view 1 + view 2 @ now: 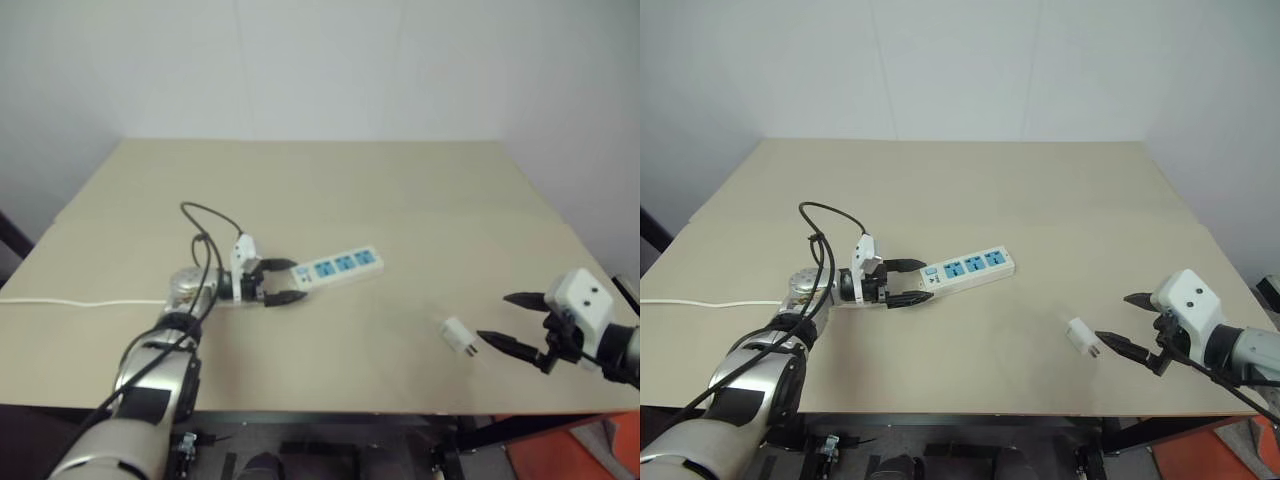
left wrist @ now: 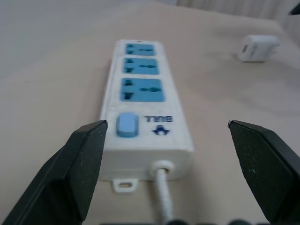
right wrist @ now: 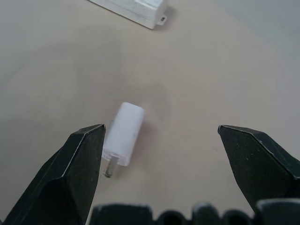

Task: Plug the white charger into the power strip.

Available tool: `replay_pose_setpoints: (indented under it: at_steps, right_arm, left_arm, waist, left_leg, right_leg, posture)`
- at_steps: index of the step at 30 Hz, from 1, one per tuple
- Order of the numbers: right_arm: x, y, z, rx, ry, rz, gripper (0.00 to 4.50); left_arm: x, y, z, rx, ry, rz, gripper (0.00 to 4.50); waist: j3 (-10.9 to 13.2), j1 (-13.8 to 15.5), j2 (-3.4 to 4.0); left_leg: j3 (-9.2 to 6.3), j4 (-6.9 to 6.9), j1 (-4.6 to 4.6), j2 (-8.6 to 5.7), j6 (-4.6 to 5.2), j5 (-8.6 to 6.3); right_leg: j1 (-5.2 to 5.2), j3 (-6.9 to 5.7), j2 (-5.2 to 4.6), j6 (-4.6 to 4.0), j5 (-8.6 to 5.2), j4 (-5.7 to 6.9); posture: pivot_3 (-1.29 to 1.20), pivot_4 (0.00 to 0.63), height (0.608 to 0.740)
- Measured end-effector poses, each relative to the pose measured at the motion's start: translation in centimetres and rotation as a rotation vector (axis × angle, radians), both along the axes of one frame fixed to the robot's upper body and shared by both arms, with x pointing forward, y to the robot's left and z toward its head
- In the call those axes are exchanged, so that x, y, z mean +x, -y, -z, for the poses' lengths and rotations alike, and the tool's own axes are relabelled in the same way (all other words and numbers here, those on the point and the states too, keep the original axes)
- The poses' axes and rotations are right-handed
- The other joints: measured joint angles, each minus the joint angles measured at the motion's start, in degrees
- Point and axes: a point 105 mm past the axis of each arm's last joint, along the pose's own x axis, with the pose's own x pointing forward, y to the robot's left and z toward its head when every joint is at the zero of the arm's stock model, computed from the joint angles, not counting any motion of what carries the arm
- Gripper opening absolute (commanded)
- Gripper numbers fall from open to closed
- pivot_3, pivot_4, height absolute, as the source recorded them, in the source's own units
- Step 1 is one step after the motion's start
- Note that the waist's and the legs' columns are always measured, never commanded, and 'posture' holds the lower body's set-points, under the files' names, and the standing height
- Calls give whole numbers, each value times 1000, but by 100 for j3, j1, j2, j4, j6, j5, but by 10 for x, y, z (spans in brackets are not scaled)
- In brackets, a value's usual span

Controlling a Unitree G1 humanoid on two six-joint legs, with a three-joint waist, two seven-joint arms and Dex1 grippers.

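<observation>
White charger point(image 1: 457, 335) lying flat on table point(image 1: 420, 200), lower right of frame, prongs toward right end effector point(image 1: 514, 322), released, empty. Likely light, rigid, smooth: pinch across flat sides. Power strip point(image 1: 338, 268) mid-frame, left end effector point(image 1: 280, 281) released at switch end.

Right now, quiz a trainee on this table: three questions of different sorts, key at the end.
1. True or false: the white charger is already plugged into the power strip.
2. Which end of the power strip lies between the open fingers of the left gripper? A) the switch and cord end B) the far socket end C) neither
3. Fill in: the charger lies flat on the table, just in front of the open ____ gripper.

Key: 1 false; 2 A; 3 right.
</observation>
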Motion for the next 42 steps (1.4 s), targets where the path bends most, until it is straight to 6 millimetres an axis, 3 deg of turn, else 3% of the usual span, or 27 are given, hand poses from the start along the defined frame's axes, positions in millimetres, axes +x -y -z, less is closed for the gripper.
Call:
replay_pose_setpoints:
  at_steps: [10,14,20,30,32,34,42]
  right_arm:
    - [-7,-5,8,3,-15,20,4500]
    - [-7,-8,6,-3,-4,21,4500]
    - [-7,-9,6,-7,0,24,4500]
    - [-3,-12,8,16,6,26,4500]
    - [0,-15,12,29,-4,19,4500]
    - [2,-17,14,29,-11,13,4500]
    - [6,-15,15,30,-8,19,4500]
  left_arm:
    - [1,26,19,55,-36,-1,4491]
    - [2,28,19,76,-31,-1,3300]
    - [1,26,20,86,-36,7,3307]
    - [-17,10,23,70,-73,119,3307]
    - [-21,10,24,54,-89,142,4061]
    - [-25,10,22,35,-82,171,4485]
    - [-32,6,17,-48,-60,203,4485]
  waist:
    - [0,6,-1]
    - [0,4,-1]
    - [1,0,-2]
    - [1,-30,-2]
    - [0,-32,-2]
    - [0,-30,-2]
    - [0,-32,-1]
  left_leg:
    - [-1,0,2,-2,0,0]
    - [-2,-2,22,-2,0,0]
    - [-3,-4,43,-1,0,-1]
    - [-5,-9,44,1,0,-1]
    - [-5,-9,45,0,0,-1]
    - [-5,-10,45,1,0,-1]
    - [-6,-10,46,1,1,-1]
  right_leg:
    - [3,-1,0,1,0,-1]
    - [26,-1,0,3,-1,-5]
    - [50,-3,0,22,-12,-10]
    - [50,-4,1,16,-10,-9]
    - [50,-4,1,16,-10,-9]
    - [50,-5,1,13,-8,-10]
    - [51,-4,1,5,-3,-10]
  posture:
    - [0,150,740]
    - [0,150,740]
    - [0,150,740]
    - [0,150,740]
    - [0,150,740]
    - [0,150,740]
    - [0,150,740]
